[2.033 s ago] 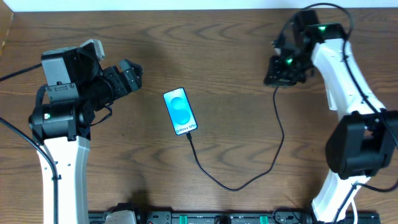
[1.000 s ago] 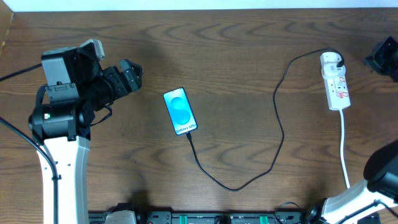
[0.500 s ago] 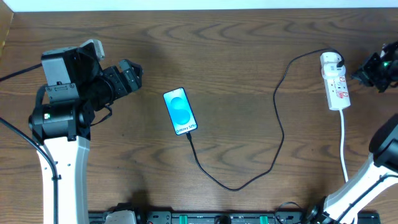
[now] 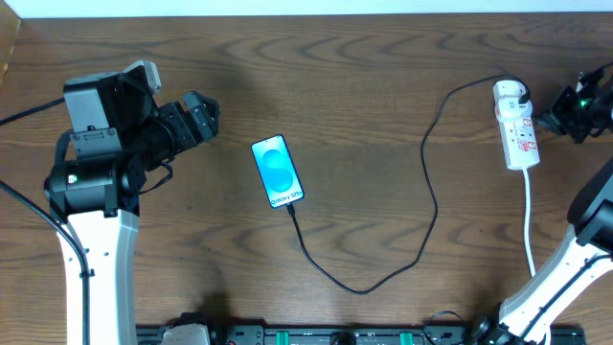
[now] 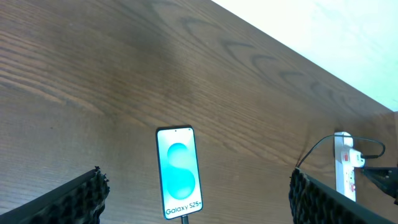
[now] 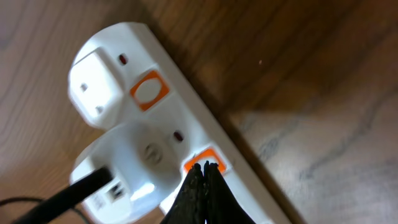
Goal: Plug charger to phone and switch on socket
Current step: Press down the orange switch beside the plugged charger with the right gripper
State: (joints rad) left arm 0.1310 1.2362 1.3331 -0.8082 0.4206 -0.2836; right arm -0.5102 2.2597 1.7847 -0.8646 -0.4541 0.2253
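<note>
The right gripper [image 6: 203, 169], its 2 fingers pressed together, rests its tip on an orange switch [image 6: 216, 155] of the socket [image 4: 515, 125]. From the socket, the charger [image 4: 428, 192] runs to the phone [image 4: 277, 172]. Beyond the phone, the left gripper [image 4: 199, 117] hangs spread.

This looks like a robotics lab bench, not anyone's home or office. Two robot arms stand at a dark wood-grain table [image 4: 364, 77]. The left arm [image 4: 91, 192] is a white column with bulky black joint housings. The right arm [image 4: 560, 273] is the same build, with a small green light [image 4: 579, 99] glowing near its wrist. Loose black wires [image 4: 29, 114] run off from the left arm toward the table's side. Along the near edge sits a black rail [image 4: 326, 336] with green fittings. On the tabletop lie a phone [image 4: 277, 172] with its screen lit, a black cable [image 4: 421, 211] and a white power strip [image 4: 515, 126]. Beyond the far edge there is a plain pale surface [image 5: 323, 37].
</note>
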